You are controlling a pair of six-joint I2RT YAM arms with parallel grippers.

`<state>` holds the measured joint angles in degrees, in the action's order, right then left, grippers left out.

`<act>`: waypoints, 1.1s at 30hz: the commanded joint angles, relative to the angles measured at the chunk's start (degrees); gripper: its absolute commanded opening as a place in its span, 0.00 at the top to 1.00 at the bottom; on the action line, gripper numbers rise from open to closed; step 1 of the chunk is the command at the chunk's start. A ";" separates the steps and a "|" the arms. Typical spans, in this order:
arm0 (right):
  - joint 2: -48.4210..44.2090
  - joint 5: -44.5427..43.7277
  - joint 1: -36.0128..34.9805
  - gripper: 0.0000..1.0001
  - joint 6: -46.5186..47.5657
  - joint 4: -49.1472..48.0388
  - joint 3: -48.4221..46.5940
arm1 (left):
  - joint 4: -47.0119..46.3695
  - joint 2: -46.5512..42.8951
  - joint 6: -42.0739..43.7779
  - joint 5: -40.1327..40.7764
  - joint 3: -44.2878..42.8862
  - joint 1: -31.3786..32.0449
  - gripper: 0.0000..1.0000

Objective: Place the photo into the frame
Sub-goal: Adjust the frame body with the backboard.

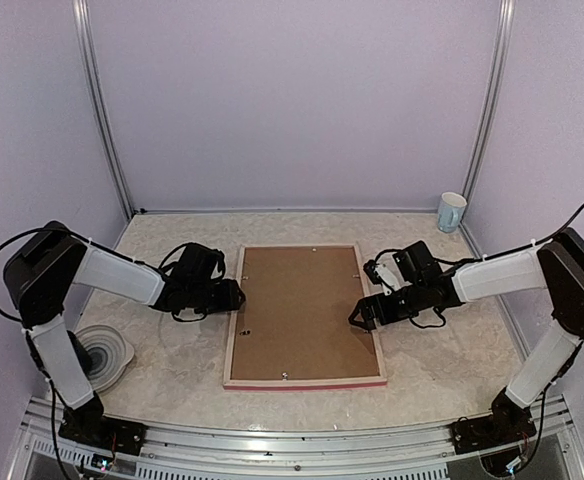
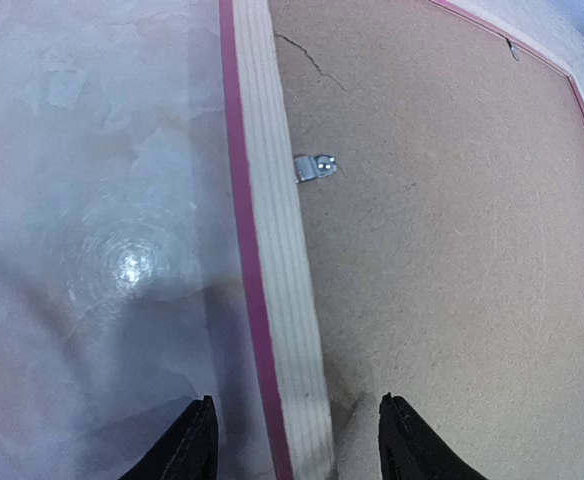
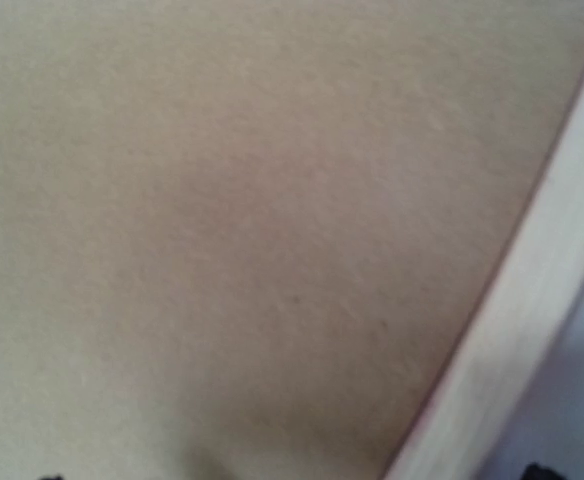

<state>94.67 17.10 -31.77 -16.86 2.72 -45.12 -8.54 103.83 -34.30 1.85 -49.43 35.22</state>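
Wood shows on the back of the frame [image 1: 302, 381], which lies face down in the middle of the table [image 1: 442, 370]. A brown board [image 1: 297, 310] fills it. The photo cannot be seen in any view.

The left gripper [image 1: 237, 296] is at 9 o'clock of the frame. Its fingers [image 2: 194, 445] stand apart, one on each side of the frame's side bar, and hold nothing. Only their tips show. A small metal clip [image 2: 315, 167] sits on the board by that bar.

The right gripper [image 1: 357, 318] is at 3 o'clock, over the other side bar. Its own camera is very blurry. Its jaws are spread wide and grip nothing.

A cup [image 1: 451, 211] stands at 1 o'clock, in the far corner. A round white thing [image 1: 107, 352] at 8 o'clock is partly hidden by the left arm [image 1: 112, 272]; I cannot tell what it is.
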 commanded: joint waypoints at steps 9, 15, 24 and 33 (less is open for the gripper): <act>-3.58 0.95 0.66 0.01 1.86 1.14 2.02 | 4.12 -11.69 1.53 -3.24 8.27 3.62 0.43; -2.83 1.87 0.66 0.01 2.09 0.68 2.04 | 6.43 -11.21 2.79 -3.13 8.82 5.92 0.44; -2.96 2.25 0.66 0.01 2.72 0.81 2.31 | 8.03 -12.28 4.15 -3.14 9.28 7.96 0.44; -2.25 2.39 0.66 0.01 2.71 0.03 2.50 | 6.73 -12.43 4.01 -3.06 11.55 8.98 0.44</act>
<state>91.98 19.00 -31.68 -14.57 3.49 -43.20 -1.58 92.38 -30.83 -1.06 -39.38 43.81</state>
